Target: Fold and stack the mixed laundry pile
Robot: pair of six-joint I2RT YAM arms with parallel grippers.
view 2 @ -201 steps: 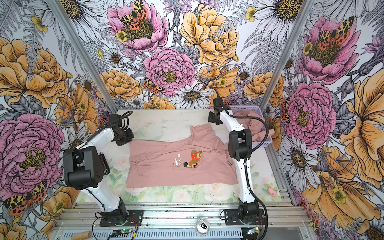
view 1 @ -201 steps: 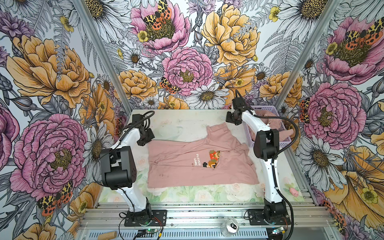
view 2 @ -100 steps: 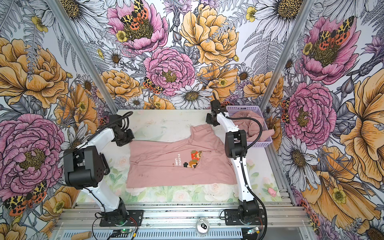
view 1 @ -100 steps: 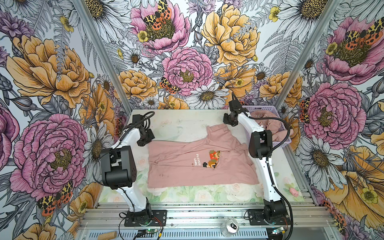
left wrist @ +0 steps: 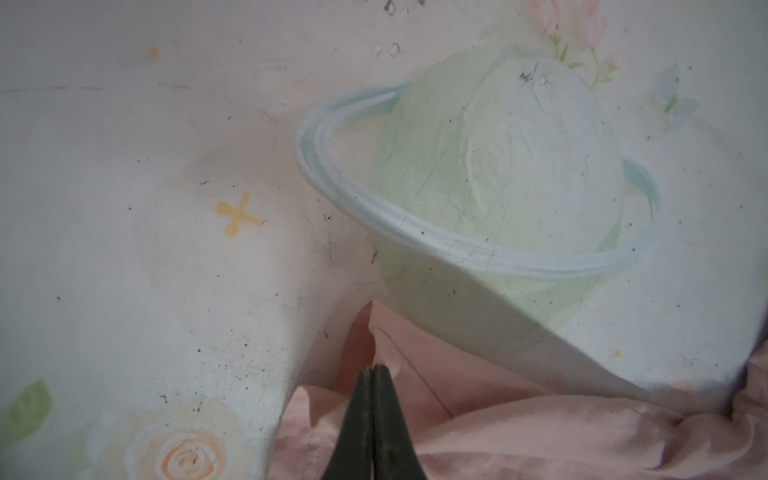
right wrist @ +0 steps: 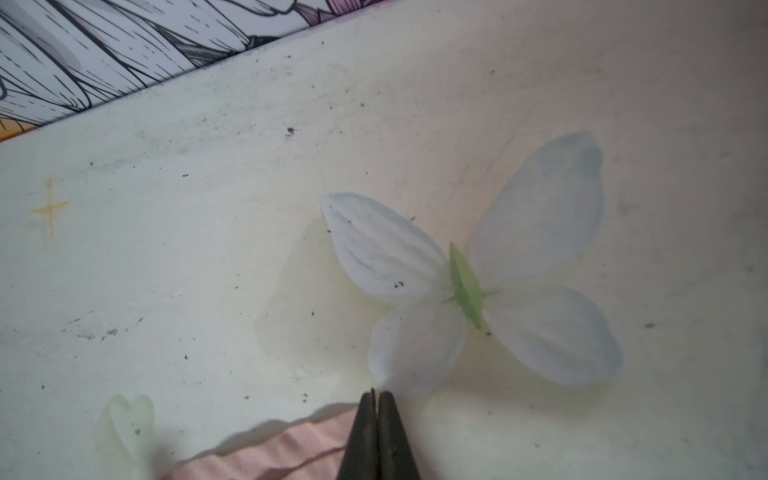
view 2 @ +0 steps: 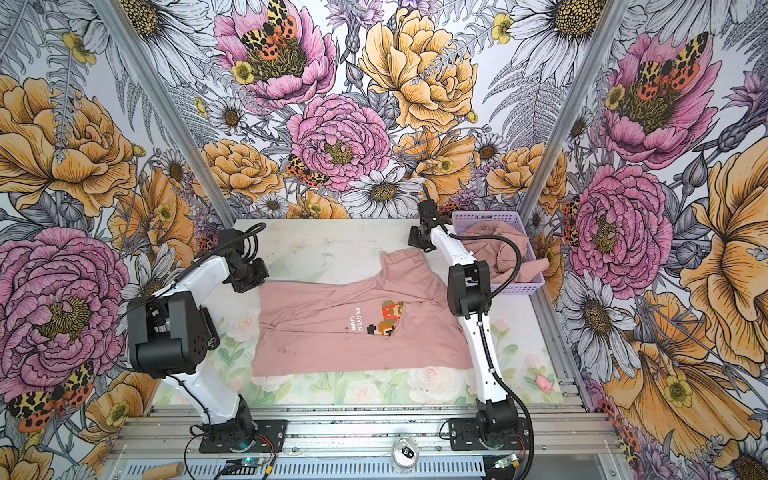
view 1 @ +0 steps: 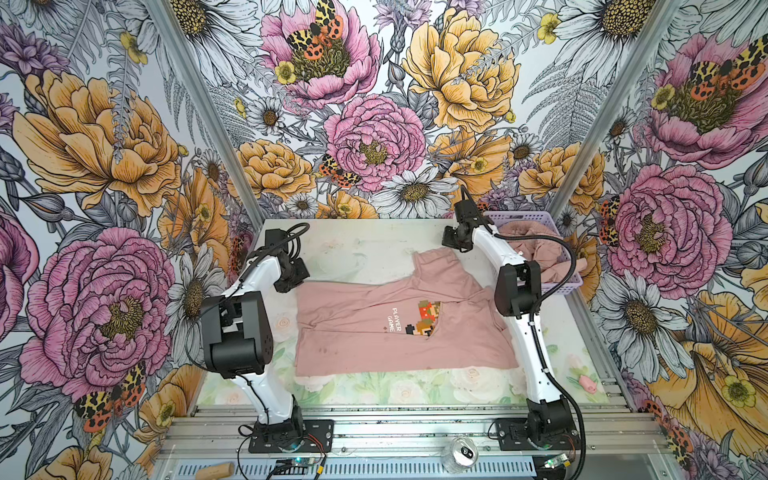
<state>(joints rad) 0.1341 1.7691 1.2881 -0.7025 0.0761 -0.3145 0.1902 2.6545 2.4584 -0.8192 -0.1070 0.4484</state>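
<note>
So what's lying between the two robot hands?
Mostly bare table, plus the pink T-shirt's far flap beside the right hand; both top views show it.

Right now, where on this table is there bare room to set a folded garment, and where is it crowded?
Free: the far strip between the back wall and the T-shirt, left of its sleeve; the near strip between its near edge and the rail. Crowded: the far right corner, with the basket and right arm.

Floral-print table (view 1: 357, 249): pink T-shirt (view 1: 361, 332) spread mid, lavender basket (view 1: 519, 215) far-R corner
</note>
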